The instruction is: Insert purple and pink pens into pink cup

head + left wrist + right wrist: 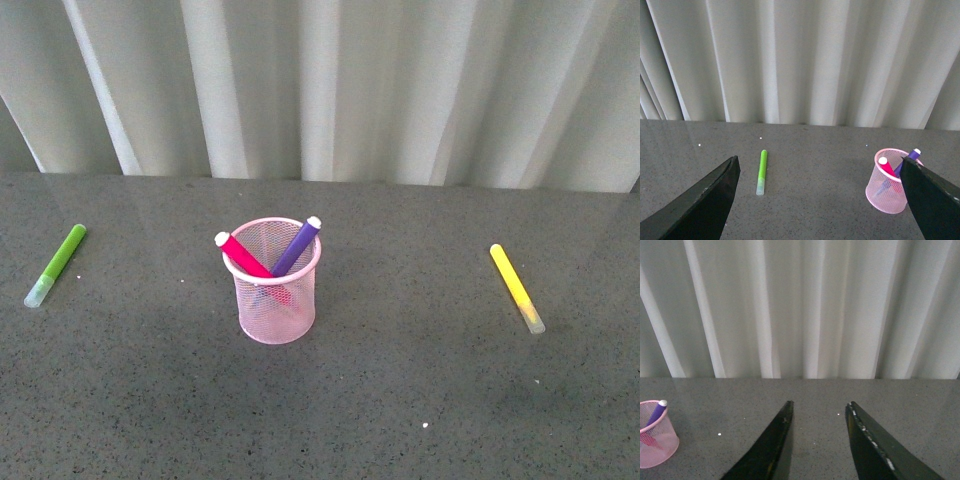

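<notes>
The pink cup (277, 300) stands upright near the middle of the grey table. A pink pen (243, 256) and a purple pen (297, 247) lean crossed inside it, their capped ends poking above the rim. The left wrist view shows the pink cup (885, 192) with the pink pen (887, 166) and purple pen (910, 155) in it, partly behind one finger. My left gripper (818, 164) is open and empty, hanging back from the cup. My right gripper (820, 404) is open and empty, with the cup (657, 442) far off to its side. Neither arm appears in the front view.
A lime-green marker (57, 264) lies on the table far left of the cup, also seen as the green marker (761, 171) in the left wrist view. A yellow marker (516, 287) lies far right. White curtains (330, 85) close off the back edge.
</notes>
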Robot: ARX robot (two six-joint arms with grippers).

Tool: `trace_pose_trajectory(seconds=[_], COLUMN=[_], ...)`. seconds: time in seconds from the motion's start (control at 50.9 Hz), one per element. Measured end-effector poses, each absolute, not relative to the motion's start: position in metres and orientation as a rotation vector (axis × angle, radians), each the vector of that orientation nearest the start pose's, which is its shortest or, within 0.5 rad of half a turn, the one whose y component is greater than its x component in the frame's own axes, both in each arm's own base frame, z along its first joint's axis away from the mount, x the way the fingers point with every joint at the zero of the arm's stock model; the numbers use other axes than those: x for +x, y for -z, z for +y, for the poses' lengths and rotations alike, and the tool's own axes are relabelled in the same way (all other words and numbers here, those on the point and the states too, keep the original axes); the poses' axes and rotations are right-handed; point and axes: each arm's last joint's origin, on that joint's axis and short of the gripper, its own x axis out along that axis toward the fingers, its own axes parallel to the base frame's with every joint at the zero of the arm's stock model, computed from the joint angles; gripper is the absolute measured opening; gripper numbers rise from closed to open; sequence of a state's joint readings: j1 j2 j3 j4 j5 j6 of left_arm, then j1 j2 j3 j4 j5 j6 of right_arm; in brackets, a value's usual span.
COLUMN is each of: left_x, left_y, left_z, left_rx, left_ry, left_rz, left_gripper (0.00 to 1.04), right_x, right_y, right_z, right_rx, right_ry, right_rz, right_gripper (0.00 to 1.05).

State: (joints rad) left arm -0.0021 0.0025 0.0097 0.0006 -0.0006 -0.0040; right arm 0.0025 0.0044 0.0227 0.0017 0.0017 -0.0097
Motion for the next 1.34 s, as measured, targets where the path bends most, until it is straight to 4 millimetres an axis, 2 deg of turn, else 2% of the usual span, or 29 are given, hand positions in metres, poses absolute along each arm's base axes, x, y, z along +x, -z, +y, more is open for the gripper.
trace_pose_trajectory(seconds=[0.314, 0.393, 1.336], left_x=[0.0973, 0.0973, 0.0973], left_y=[-0.1667, -0.1667, -0.1667], left_z=[-0.0002, -0.0002, -0.0002], left_rx=[-0.004, -0.004, -0.004], left_ry=[0.002, 0.002, 0.002], left_rz=[-0.008, -0.008, -0.008], left_gripper=[0.98, 0.98, 0.98], right_x=[0.0965, 0.0965, 0.0965], right_y=[-0.171, -0.171, -0.1711], right_z=[0.0002, 0.0002, 0.0002], right_rx=[-0.01, -0.009, -0.005], right_ry=[-0.001, -0.001, -0.001], right_rz=[-0.02, -0.02, -0.02], right_gripper=[0.82, 0.99, 0.98])
